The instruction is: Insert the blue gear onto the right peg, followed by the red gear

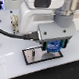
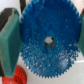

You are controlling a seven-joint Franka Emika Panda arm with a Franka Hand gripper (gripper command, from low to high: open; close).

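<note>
My gripper (image 1: 53,46) hangs just above the black-rimmed grey plate (image 1: 33,56) and is shut on the blue gear (image 1: 54,46). In the wrist view the blue gear (image 2: 47,42) fills most of the picture, toothed, with its hub hole near the middle. It is clamped between my two fingers (image 2: 9,40), one on each side. A piece of the red gear (image 2: 19,75) shows past the blue gear's rim. The right peg is too small and blurred to pick out in either view.
The plate lies on a white tabletop (image 1: 11,66). The arm's white body (image 1: 33,17) and a black cable (image 1: 12,34) fill the upper part of the exterior view.
</note>
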